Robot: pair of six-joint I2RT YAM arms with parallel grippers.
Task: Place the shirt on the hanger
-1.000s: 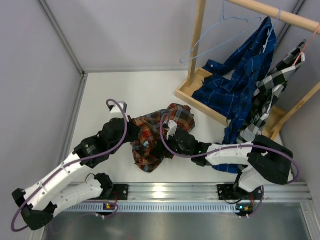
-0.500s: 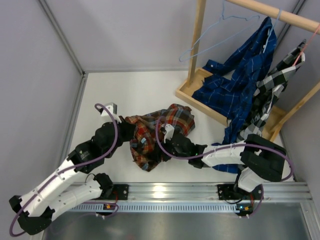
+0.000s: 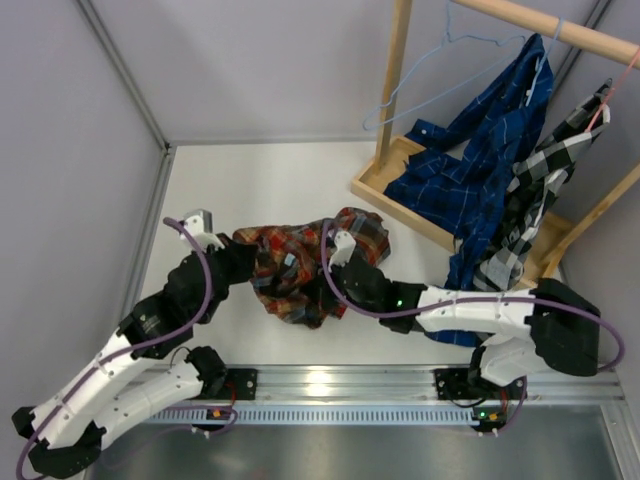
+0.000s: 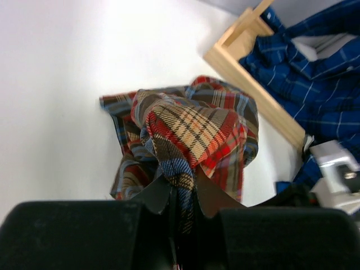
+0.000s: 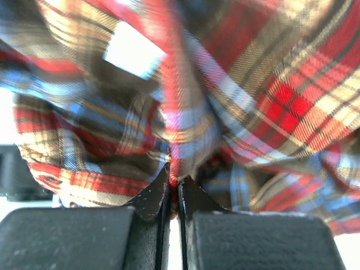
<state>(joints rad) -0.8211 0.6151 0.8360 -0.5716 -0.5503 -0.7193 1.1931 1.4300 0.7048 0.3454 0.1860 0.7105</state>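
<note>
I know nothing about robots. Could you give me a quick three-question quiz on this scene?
1. True or false: the left tool and the right tool are each shut on the plaid shirt.
2. Where is the light-blue hanger? A) hooked on the wooden rail B) inside the plaid shirt C) in the left tool
3. Fill in: the shirt hanging nearest that hanger is dark ____.
Key: 1 true; 2 A; 3 blue.

I see the shirt (image 3: 300, 268), red, orange and brown plaid with thin blue lines, crumpled in a raised bunch on the white worktop (image 3: 260, 190). The hanger (image 3: 440, 84), thin light-blue wire, hangs tilted from the wooden rail (image 3: 540, 25), well apart from it.
</note>
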